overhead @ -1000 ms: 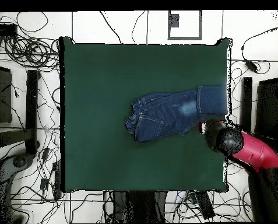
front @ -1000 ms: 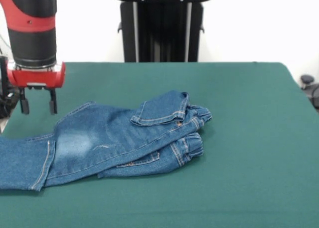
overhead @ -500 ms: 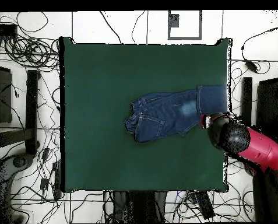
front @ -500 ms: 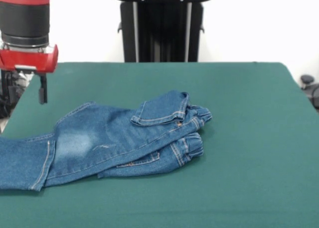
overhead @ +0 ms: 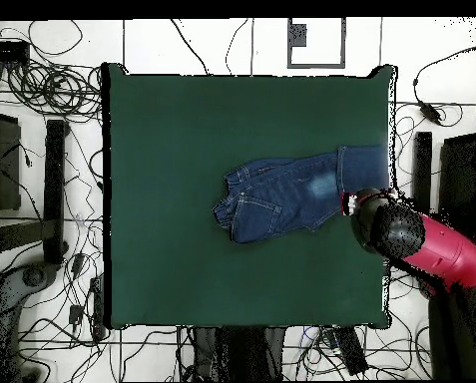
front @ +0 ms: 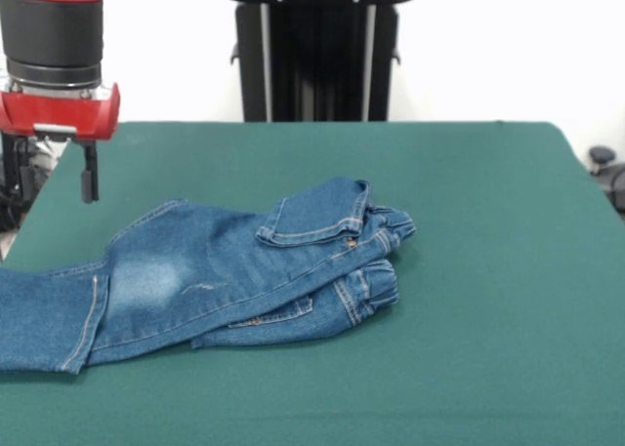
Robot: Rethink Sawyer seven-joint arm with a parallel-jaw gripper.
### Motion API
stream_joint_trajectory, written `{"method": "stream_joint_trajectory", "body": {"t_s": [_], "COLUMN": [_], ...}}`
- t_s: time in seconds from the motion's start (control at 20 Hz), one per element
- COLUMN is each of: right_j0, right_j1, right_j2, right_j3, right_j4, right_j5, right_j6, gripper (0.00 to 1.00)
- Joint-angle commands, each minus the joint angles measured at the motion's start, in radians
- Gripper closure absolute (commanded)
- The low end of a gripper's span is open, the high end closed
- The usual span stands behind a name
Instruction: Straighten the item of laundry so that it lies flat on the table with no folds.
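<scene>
The blue denim jeans (front: 225, 270) lie folded on the green table (front: 469, 222). Their waist and pockets are bunched toward the middle, and one leg lies on top of the other. The hemmed leg end runs off to the picture's left edge. My gripper (front: 57, 178) hangs above the table near the middle of its left edge, behind the faded leg part and clear of the cloth. It is open and holds nothing. One dark finger (front: 90, 178) shows plainly. In the overhead view the jeans (overhead: 291, 194) reach the table's right edge (overhead: 386, 120), and the arm covers the gripper (overhead: 353, 204) beside them.
The robot's black pedestal (front: 317, 51) stands behind the table's far edge. Cables and black stands (overhead: 54, 190) lie on the floor around the table. A small dark object (front: 603, 158) sits off the right edge.
The gripper has risen from just above the table and shifted slightly left over the last second. It has barely moved in the last half second. The jeans have not moved.
</scene>
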Motion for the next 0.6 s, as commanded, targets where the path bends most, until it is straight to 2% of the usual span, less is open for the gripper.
{"method": "stream_joint_trajectory", "body": {"t_s": [0.05, 0.6], "right_j0": [0.077, 0.109], "right_j1": [0.036, 0.089], "right_j2": [0.022, 0.008], "right_j3": [0.078, 0.021], "right_j4": [0.039, 0.037], "right_j5": [0.106, 0.082], "right_j6": [0.181, 0.183], "gripper": [0.0, 0.0]}}
